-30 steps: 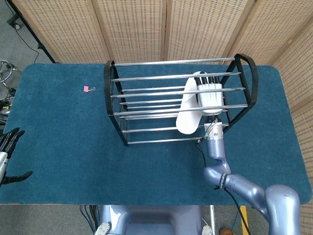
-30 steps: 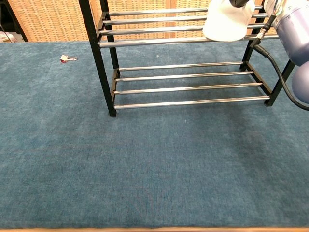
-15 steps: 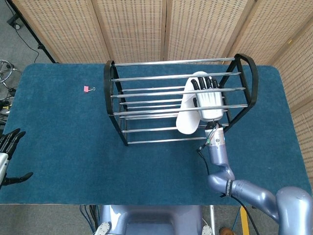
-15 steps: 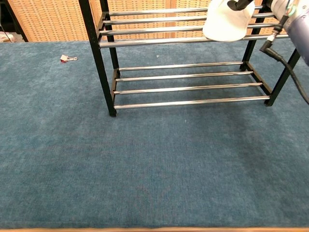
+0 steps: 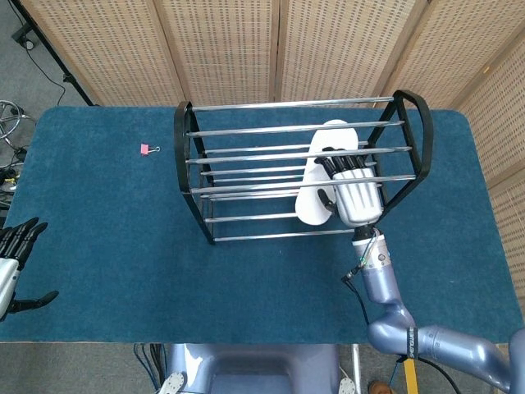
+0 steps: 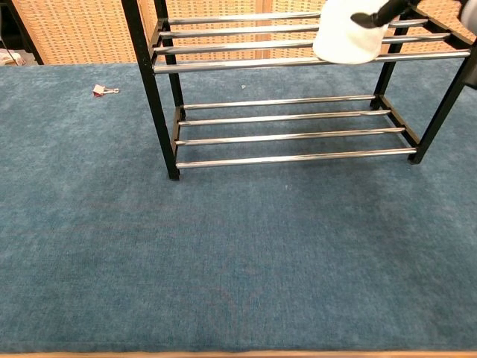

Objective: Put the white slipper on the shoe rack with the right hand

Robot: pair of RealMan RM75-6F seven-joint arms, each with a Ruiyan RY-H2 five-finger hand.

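Note:
The white slipper [image 5: 312, 208] lies on the middle shelf of the black and chrome shoe rack [image 5: 246, 130], toward its right end, its near end sticking out over the front bar [image 6: 343, 39]. My right hand [image 5: 351, 185] hovers over the slipper's right side with its dark fingers [image 5: 331, 162] spread above it, and it is not gripping it. In the chest view only a dark fingertip [image 6: 375, 16] shows over the slipper. My left hand [image 5: 15, 261] is off the table's near left corner, fingers spread and holding nothing.
A small pink binder clip [image 5: 145, 148] lies on the blue table cover [image 5: 98, 213] left of the rack, also seen in the chest view [image 6: 100, 90]. The rack's lower shelf [image 6: 291, 137] holds nothing. Woven screens stand behind the table.
My right hand has drawn back toward me, its fingers over the slipper. The slipper has stayed in place on the middle shelf. The left hand barely shifted.

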